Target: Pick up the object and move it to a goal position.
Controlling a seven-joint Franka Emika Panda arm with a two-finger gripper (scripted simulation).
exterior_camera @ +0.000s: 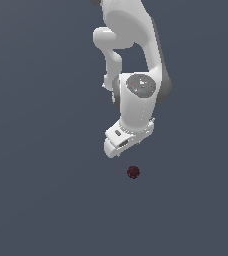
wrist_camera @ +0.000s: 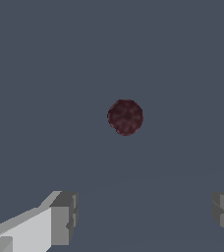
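The object, a tiny dark maroon ball with a mottled surface, lies on the flat grey ground. In the exterior view my white gripper hangs above and slightly to the left of it, not touching it. In the wrist view the ball shows ahead of the gripper. The two fingertips stand wide apart with nothing between them. The gripper is open and empty.
Only the plain dark grey ground surrounds the ball. The white arm rises toward the top of the exterior view.
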